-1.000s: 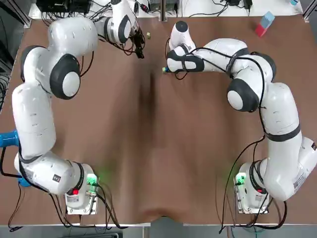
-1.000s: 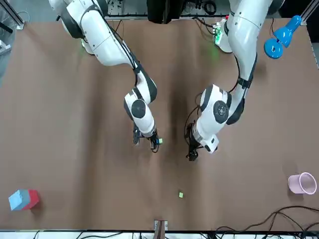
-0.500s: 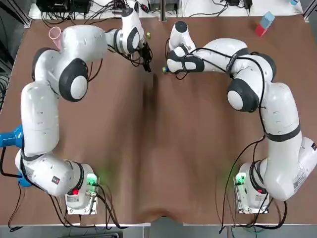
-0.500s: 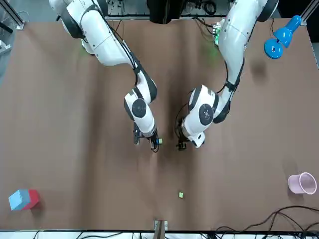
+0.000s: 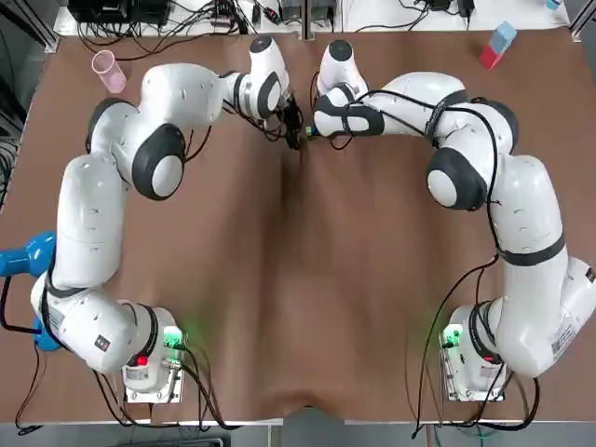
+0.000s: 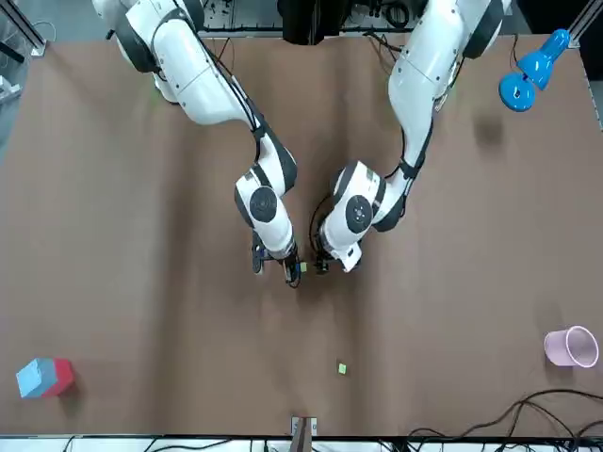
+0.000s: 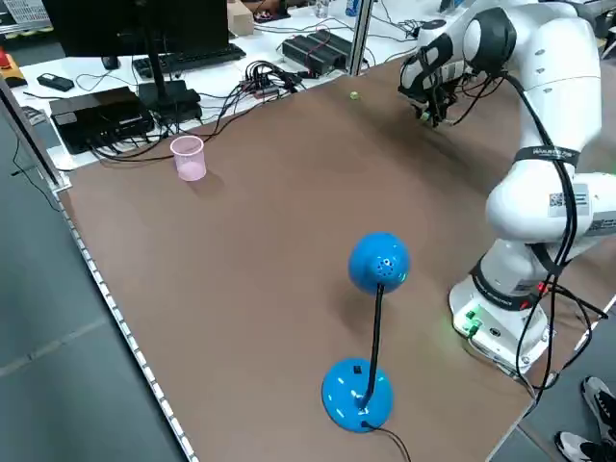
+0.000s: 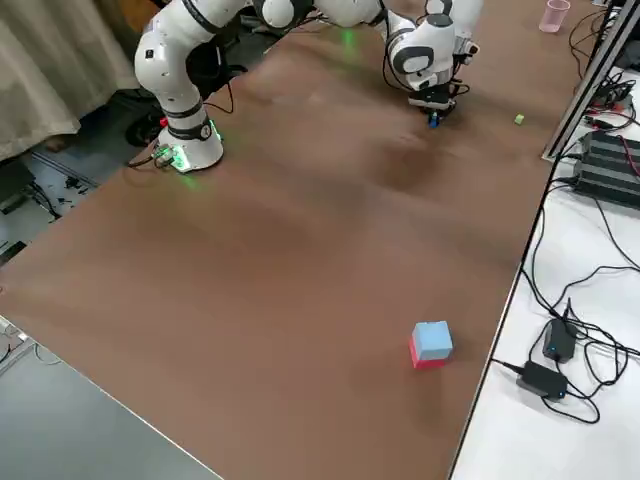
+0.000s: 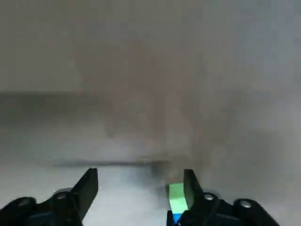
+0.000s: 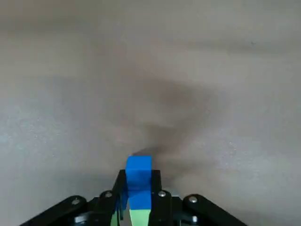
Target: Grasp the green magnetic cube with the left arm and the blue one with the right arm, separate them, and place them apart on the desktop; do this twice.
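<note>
My right gripper [image 10: 138,188] is shut on the blue cube [image 10: 138,170], held low over the far middle of the table. The green cube [image 10: 138,217] sticks to it, deep between the fingers. My left gripper [image 9: 140,188] is open and has come right up to that pair. The green cube [image 9: 177,197] shows just inside one left finger [image 9: 190,186], which does not clamp it. In the front view the left gripper [image 6: 322,265] sits just beside the right gripper [image 6: 292,271]. A second small green cube [image 6: 342,368] lies alone near the far edge.
A pink cup [image 5: 104,67] stands at the far left. At the far right corner sits a blue-and-red block [image 5: 496,45]. A blue desk lamp [image 7: 375,318] stands by the left arm's base. Cables and boxes [image 7: 144,106] lie beyond the far edge.
My left arm has moved a short way in to the right gripper, bringing its open fingers to the cube pair. The right arm has stayed still.
</note>
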Motion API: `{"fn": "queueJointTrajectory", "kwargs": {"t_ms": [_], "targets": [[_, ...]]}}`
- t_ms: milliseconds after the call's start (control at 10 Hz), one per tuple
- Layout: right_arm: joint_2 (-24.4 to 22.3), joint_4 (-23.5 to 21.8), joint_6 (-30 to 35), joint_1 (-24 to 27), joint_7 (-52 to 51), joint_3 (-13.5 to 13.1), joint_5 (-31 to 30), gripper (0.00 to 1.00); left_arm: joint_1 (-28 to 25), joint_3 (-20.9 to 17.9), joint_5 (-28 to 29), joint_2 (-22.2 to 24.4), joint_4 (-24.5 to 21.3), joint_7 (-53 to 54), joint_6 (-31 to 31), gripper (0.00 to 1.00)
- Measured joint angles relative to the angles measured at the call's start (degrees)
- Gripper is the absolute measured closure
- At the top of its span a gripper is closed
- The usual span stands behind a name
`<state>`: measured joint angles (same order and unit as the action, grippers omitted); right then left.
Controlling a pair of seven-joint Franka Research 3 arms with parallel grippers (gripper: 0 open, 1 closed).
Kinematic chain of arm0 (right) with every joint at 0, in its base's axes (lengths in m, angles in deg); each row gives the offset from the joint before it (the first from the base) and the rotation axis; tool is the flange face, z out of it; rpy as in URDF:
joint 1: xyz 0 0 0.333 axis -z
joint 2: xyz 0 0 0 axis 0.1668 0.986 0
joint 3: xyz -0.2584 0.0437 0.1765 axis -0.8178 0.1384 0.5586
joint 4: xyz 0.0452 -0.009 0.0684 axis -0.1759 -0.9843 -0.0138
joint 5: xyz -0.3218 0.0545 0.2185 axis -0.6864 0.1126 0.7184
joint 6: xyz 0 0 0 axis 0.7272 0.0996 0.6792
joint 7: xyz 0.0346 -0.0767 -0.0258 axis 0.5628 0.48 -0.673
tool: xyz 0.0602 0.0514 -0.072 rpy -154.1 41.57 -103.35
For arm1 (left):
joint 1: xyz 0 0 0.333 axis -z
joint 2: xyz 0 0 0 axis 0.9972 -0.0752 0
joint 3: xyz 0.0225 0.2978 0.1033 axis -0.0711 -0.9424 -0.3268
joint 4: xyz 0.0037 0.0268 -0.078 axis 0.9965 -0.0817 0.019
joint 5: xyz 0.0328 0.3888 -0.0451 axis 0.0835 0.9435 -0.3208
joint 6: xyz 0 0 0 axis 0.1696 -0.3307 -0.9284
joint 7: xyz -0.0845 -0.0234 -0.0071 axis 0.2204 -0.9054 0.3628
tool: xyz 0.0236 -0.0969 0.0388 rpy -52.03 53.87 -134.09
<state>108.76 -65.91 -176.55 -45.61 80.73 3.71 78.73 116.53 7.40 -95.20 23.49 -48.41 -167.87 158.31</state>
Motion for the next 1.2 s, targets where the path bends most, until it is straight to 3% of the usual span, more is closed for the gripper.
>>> {"fn": "queueJointTrajectory", "kwargs": {"t_ms": [400, 1200], "targets": [[0.00, 0.00, 0.01, -0.01, 0.00, 0.03, -0.60, 0.77, 0.01, -0.05, -0.05, -2.43, 1.89, -3.12, 6.74, 0.23], [-0.01, 0.01, 0.01, -0.01, 0.00, 0.05, -1.29, 0.77, 2.17, 0.00, -0.05, -4.83, 2.36, -4.98, 11.66, 0.26]]}}
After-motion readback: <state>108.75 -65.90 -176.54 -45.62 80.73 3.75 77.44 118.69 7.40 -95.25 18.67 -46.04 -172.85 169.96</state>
